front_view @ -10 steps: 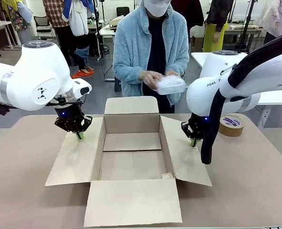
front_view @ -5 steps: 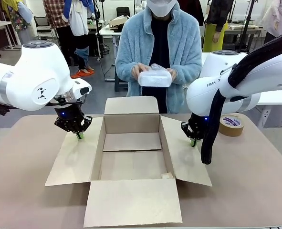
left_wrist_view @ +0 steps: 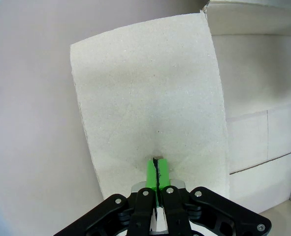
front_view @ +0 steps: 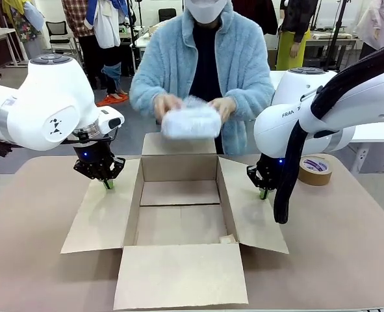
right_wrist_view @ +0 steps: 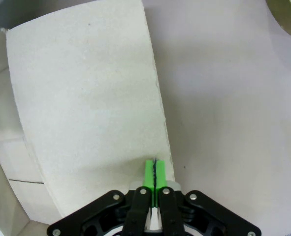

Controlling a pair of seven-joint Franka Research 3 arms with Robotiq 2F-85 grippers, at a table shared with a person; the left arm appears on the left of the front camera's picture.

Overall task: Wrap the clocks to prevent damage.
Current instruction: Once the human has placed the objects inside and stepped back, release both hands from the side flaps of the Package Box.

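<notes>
A person at the far side holds a white bubble-wrapped bundle (front_view: pixel 190 121) in both hands, just above the back flap of an open cardboard box (front_view: pixel 179 168). Whatever is inside the wrap is hidden. My left gripper (front_view: pixel 107 184) is shut, its green tips resting on the box's left flap (front_view: pixel 104 218). The left wrist view shows that gripper (left_wrist_view: pixel 156 166) touching the flap (left_wrist_view: pixel 145 98) near the middle of its width. My right gripper (front_view: pixel 263 194) is shut too and rests on the right flap (front_view: pixel 253 218). In the right wrist view the gripper (right_wrist_view: pixel 155 168) meets the flap (right_wrist_view: pixel 86 98) at its outer edge.
A roll of brown tape (front_view: pixel 315 170) lies on the table at the right, behind my right arm; its edge shows in the right wrist view (right_wrist_view: pixel 285 7). The box's front flap (front_view: pixel 179 276) lies flat toward me. Bare table (front_view: pixel 347 260) surrounds the box.
The person has shifted the wrapped bundle slightly across in front of them and lowered it toward the box's back edge. Both arms have stayed still.
</notes>
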